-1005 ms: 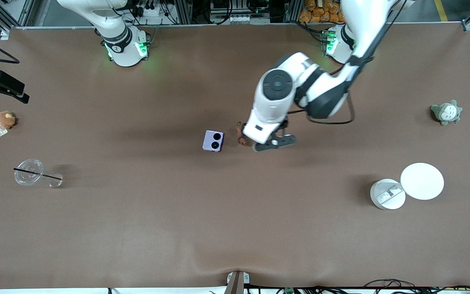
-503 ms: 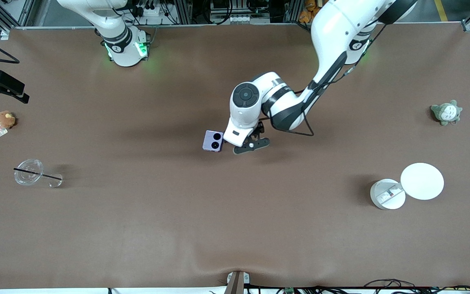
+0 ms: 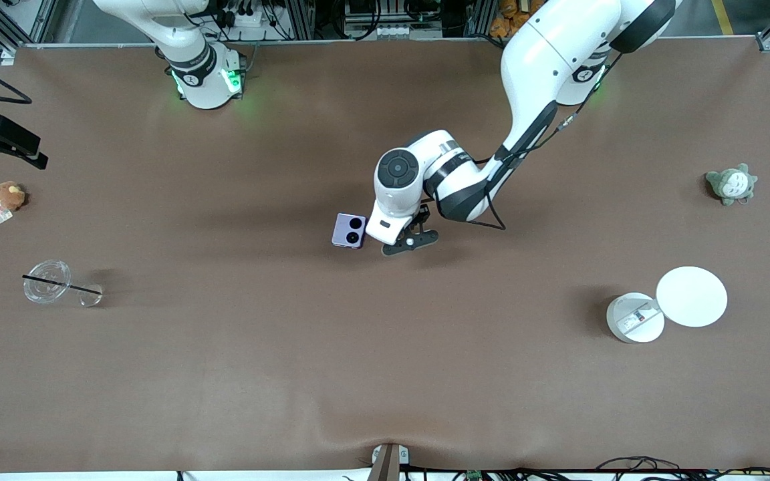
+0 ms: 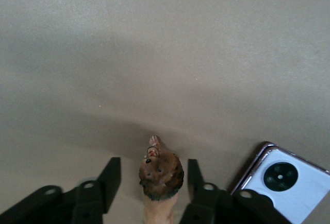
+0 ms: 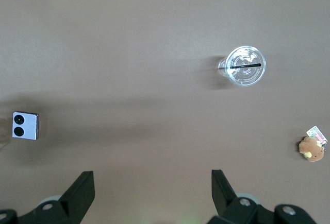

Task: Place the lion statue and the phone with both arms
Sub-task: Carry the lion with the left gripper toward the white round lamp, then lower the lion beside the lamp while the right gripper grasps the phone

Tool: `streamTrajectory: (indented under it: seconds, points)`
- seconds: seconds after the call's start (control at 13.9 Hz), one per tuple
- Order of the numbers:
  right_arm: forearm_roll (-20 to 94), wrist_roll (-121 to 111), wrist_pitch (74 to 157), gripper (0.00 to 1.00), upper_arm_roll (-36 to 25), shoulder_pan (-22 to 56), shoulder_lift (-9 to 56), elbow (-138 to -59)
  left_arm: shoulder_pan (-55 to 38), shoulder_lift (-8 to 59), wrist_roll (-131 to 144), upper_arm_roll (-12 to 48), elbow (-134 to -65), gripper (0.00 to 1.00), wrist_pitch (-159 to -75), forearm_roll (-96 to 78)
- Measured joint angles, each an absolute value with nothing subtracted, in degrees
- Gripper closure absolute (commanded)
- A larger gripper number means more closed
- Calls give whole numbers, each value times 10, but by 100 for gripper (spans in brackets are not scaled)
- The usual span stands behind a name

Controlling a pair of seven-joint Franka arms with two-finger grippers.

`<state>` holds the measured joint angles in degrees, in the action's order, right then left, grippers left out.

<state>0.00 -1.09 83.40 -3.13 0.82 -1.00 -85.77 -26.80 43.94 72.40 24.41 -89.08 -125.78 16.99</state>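
Observation:
The lavender phone [image 3: 349, 230] lies flat near the table's middle, its two black camera circles up. It also shows in the left wrist view [image 4: 289, 183] and the right wrist view [image 5: 25, 125]. My left gripper [image 3: 402, 234] is low beside the phone, toward the left arm's end. In the left wrist view the gripper [image 4: 152, 165] is open, with the reddish-brown lion statue [image 4: 161, 175] between its fingers and a gap on each side. The left hand hides the statue in the front view. My right gripper [image 5: 152, 175] is open and empty, high over the table, and the right arm waits.
A clear cup with a black straw [image 3: 46, 282] and a round brown plush [image 3: 8, 195] lie toward the right arm's end. A grey-green plush [image 3: 731, 184] and a white round container [image 3: 635, 317] with its lid [image 3: 691, 296] lie toward the left arm's end.
My left arm has swung toward the phone and come over the lion statue, which it now hides in the front view. The phone and the right arm have not moved.

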Motion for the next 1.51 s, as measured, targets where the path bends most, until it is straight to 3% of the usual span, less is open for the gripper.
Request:
streamTrajectory:
  seconds: [0.07,0.57,1.01,1.51]
  points:
    - [0,-11,834,0,-31,8,-10,-858,-268,441,724,244,-891,100,-1258,170]
    - [0,-11,834,0,-31,8,-10,-858,-242,421,694,237,-870,100,-1240,178]
    - [0,-12,820,0,-31,8,7,-858,-71,322,424,238,-864,100,-1133,178]
    - [0,-10,803,0,-23,41,49,-859,74,333,230,235,-883,100,-1135,178]
